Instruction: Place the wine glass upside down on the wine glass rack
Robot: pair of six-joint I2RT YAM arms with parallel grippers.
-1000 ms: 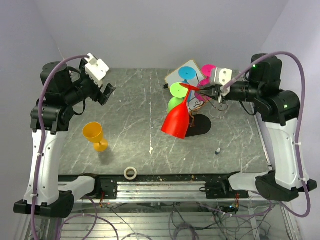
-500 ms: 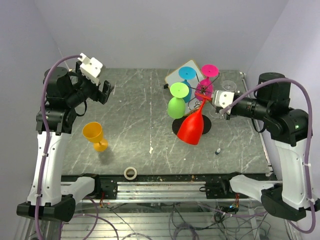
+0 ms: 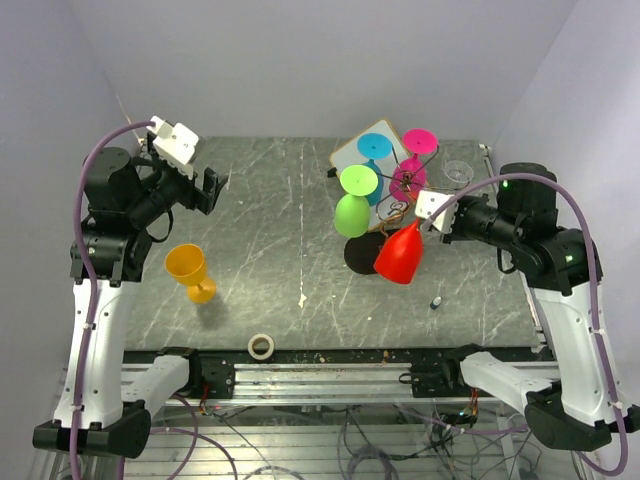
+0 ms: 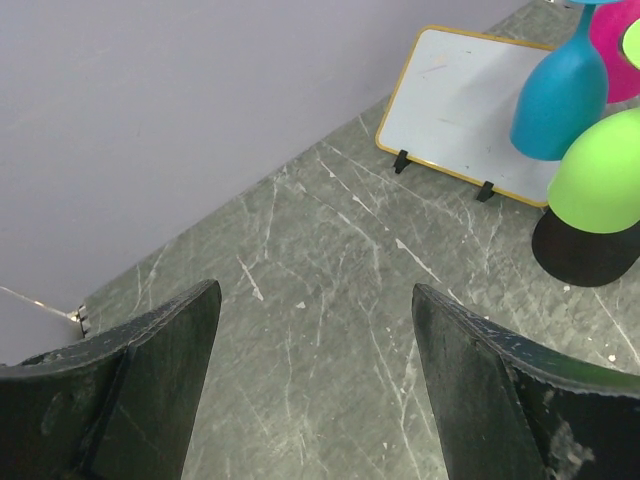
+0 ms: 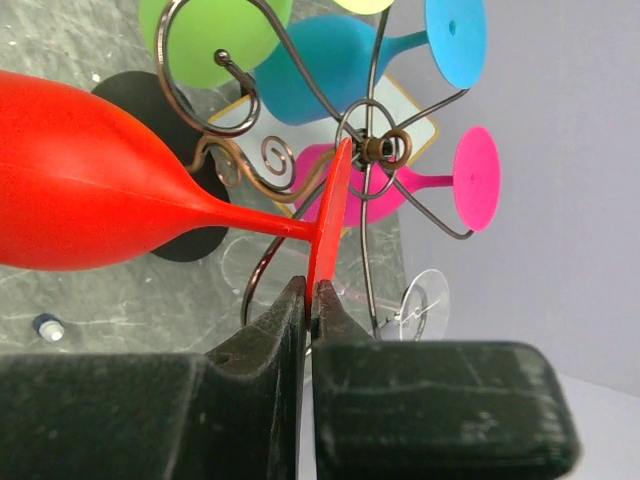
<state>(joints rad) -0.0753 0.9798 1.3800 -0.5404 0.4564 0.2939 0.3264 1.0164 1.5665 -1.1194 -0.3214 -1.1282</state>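
My right gripper (image 5: 308,300) pinches the opaque red wine glass (image 5: 90,190) by its foot, bowl down at the dark wire scroll-armed rack (image 5: 372,148), not yet hung; my left gripper (image 4: 315,300) gapes empty.

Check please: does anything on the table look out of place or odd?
A tape roll near the front edge and a small cap-like object right of the wine glass rack seem stray. Nothing looks spilled or broken.

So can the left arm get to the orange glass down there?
Probably yes. The left gripper is open and empty, and the orange glass stands alone on the table on that side, with nothing between them.
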